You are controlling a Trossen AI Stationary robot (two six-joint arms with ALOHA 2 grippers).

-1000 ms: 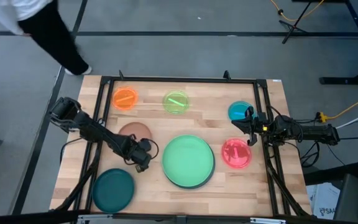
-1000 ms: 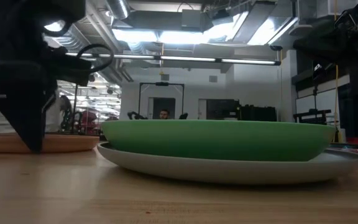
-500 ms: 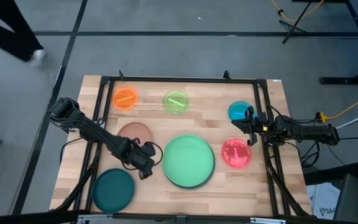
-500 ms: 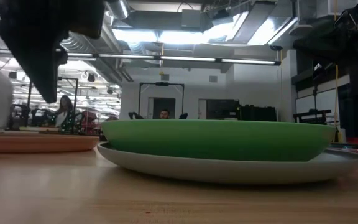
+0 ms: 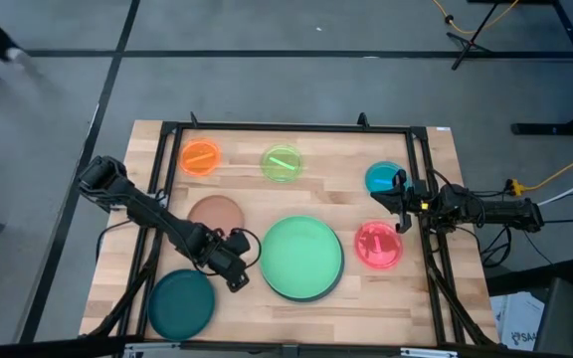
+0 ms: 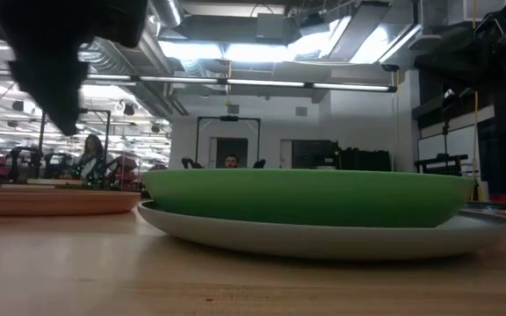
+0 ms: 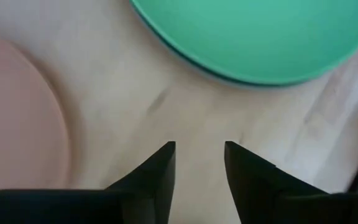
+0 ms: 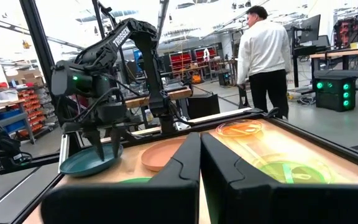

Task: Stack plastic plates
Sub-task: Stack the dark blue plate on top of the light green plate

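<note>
The large light green plate [image 5: 301, 257] lies nested in the grey plate [image 6: 323, 239] at the table's middle. The brown plate [image 5: 215, 212] and the dark teal plate [image 5: 180, 303] lie flat to its left. Orange [image 5: 201, 157] and lime [image 5: 282, 163] small plates sit near the far edge, blue [image 5: 384, 179] and pink-red [image 5: 378, 245] on the right. My left gripper [image 5: 235, 278] hangs open above bare wood between the teal, brown and green plates; its wrist view shows the fingertips [image 7: 199, 149] apart over the table. My right gripper [image 5: 398, 199] waits shut between the blue and pink-red plates.
A black frame [image 5: 286, 127] runs round the tabletop, with rails along the left and right sides. A person in a white top [image 8: 263, 56] stands in the room beyond the table. Bare wood shows along the near edge [image 5: 296, 318].
My left gripper has risen from table height beside the brown plate and has moved a little toward the near edge, next to the green plate's left rim. No plate has moved. A person has walked off past the far left corner.
</note>
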